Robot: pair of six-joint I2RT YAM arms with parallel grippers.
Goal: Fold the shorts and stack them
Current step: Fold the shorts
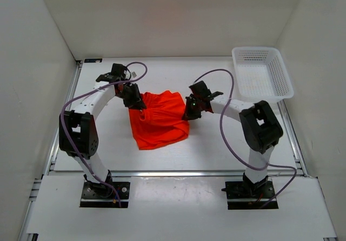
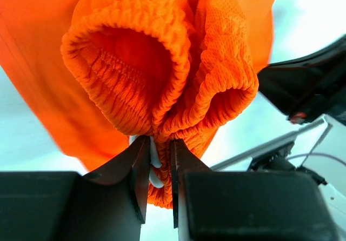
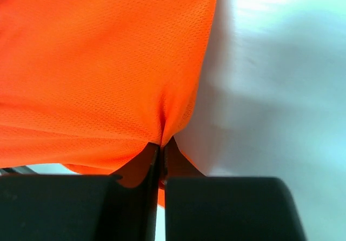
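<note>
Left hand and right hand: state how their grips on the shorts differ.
The left hand pinches the shorts at the gathered elastic waistband, with something white between its fingers; the right hand pinches flat, smooth mesh. The left hand's jaws stand slightly apart around the thick bunch; the right hand's nearly touch. Both are shut on the shorts.

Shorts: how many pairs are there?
1. The shorts are on the table, pinched by the left gripper at the waistband and the right gripper at the other side. Another could hide underneath.
</note>
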